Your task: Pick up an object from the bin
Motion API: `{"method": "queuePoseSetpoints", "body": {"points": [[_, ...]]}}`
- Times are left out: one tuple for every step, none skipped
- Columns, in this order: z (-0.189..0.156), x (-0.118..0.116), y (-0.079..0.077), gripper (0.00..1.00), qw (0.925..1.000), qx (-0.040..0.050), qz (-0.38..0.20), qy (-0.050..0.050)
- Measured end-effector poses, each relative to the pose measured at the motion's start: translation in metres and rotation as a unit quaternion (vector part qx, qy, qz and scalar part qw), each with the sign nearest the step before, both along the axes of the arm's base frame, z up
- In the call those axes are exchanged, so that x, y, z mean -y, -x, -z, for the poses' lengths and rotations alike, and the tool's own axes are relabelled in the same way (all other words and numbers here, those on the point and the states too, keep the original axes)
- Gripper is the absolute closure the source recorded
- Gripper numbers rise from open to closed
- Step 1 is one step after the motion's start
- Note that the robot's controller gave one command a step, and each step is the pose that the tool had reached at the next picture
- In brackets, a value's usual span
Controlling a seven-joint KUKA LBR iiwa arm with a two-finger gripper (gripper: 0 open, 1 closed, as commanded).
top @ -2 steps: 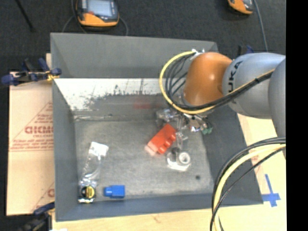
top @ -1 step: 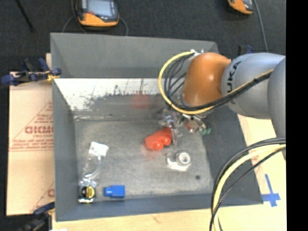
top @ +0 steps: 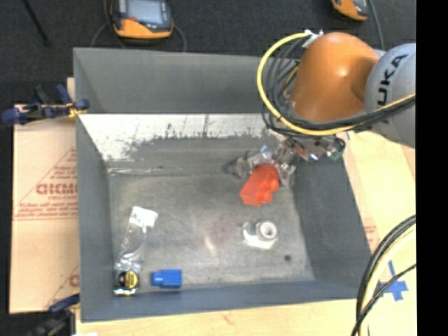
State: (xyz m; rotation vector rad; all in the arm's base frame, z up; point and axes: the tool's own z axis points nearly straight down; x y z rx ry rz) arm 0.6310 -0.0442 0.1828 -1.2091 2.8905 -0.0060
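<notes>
My gripper (top: pixel 268 168) hangs over the right half of the bin, below the arm's orange cover. It is shut on a red-orange plastic block (top: pixel 260 186). The block's upper end sits between the fingers, and the rest of it hangs tilted down to the left. Just below it, a small white ring-shaped piece (top: pixel 260 234) lies on the bin floor, apart from the gripper.
At the bin's left front corner lie a clear plastic bag with a white tag (top: pixel 136 235), a small blue block (top: pixel 166 278) and a little black-and-yellow round thing (top: pixel 126 280). The arm and its cables cover the bin's far right corner.
</notes>
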Motion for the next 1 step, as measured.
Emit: {"method": "queuePoseSetpoints", "body": {"points": [[-0.0993, 0.0244, 0.0008, 1.00, 0.9849, 0.0006, 0.173, -0.002]]}}
